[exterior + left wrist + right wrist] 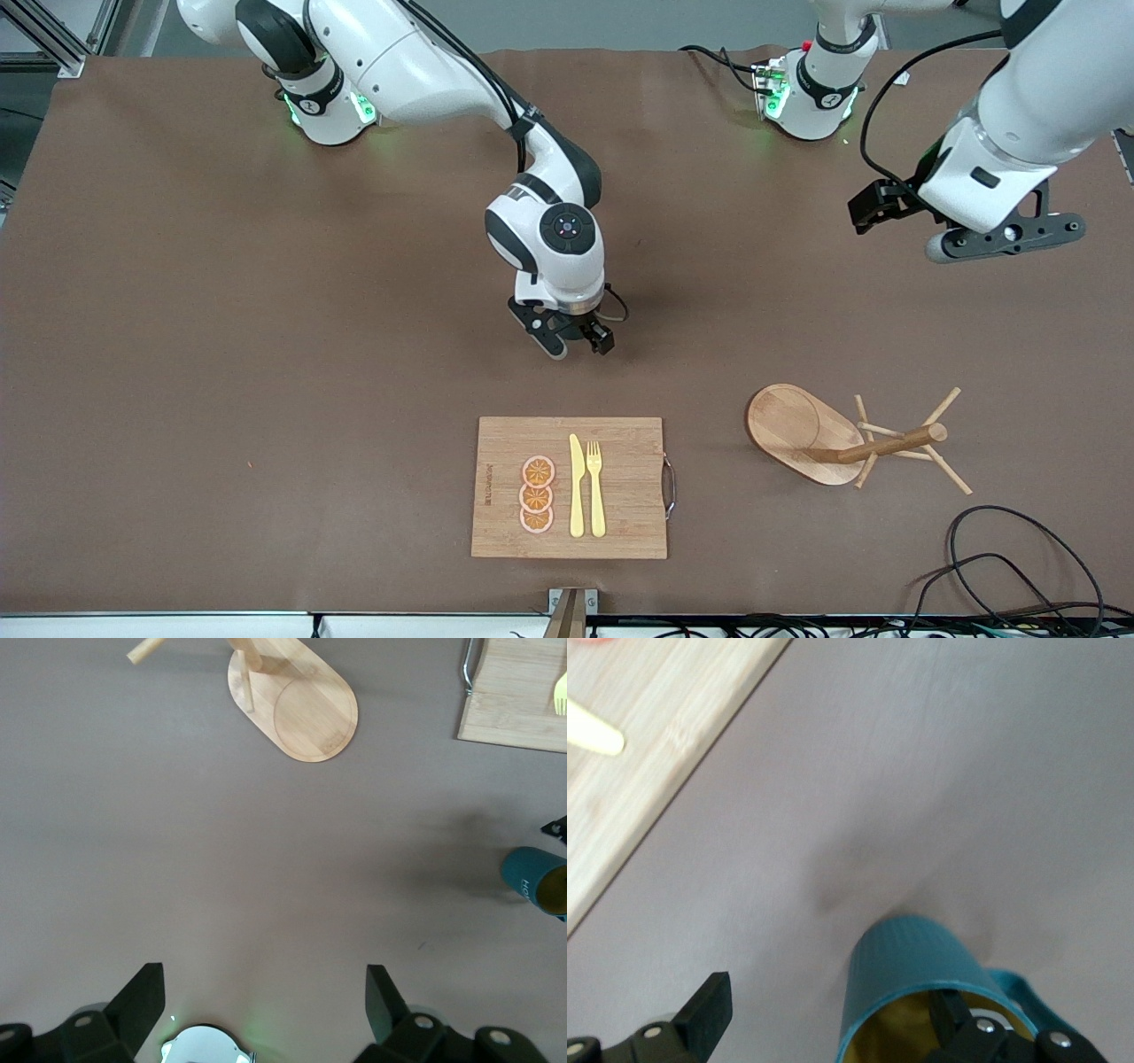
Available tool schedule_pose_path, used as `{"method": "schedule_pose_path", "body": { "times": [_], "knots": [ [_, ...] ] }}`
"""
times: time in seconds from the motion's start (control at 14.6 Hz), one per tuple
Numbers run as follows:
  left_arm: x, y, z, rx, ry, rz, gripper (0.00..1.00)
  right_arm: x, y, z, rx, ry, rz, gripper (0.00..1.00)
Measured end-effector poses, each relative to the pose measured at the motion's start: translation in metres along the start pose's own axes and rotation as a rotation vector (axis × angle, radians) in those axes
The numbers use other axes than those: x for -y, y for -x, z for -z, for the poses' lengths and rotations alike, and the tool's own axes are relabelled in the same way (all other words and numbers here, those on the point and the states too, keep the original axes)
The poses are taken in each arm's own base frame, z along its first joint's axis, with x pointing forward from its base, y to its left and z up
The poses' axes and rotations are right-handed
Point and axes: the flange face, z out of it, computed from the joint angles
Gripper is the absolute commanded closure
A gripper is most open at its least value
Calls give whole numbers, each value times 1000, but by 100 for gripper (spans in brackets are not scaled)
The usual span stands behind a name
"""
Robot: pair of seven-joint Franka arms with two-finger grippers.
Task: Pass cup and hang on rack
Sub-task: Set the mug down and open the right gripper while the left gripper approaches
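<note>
The small dark teal cylindrical cup with the mustard-yellow inside (921, 992) is standing on the brown counter (266, 354) near its middle, farther from the front camera than the rectangular wooden cutting board (620, 523). The right pincer (576, 341) is sitting low around it with its fingers spread apart, one finger (957, 1019) reaching inside the rim and the other outside, neither clearly squeezing the wall. The board is carrying three orange slices (537, 494), a yellow knife (577, 487) and a yellow fork (596, 487). The light wooden rack with an oval base (797, 430) is standing upright toward the left arm's end, pegs off the counter. The left pincer (266, 1010) is hanging high over that end, fingers wide apart and empty, waiting.
</note>
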Motion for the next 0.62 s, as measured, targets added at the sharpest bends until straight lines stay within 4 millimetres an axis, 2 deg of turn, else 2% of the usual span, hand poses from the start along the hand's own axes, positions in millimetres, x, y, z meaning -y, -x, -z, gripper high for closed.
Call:
{"method": "schedule_pose_path", "body": {
  "times": [0.14, 0.41, 0.48, 0.62],
  "knots": [
    [-1, 1, 0, -1, -1, 2, 0, 2, -34, 18, -4, 14, 55, 1],
    [-7, 3, 1, -3, -2, -9, 0, -7, -108, 93, -6, 41, 164, 0],
    [-13, 6, 1, -3, -3, -21, 0, -10, -120, 107, -6, 41, 177, 0],
    [-27, 12, 1, -5, -6, -36, 0, -16, -132, 120, -1, 58, 225, 0]
  ]
}}
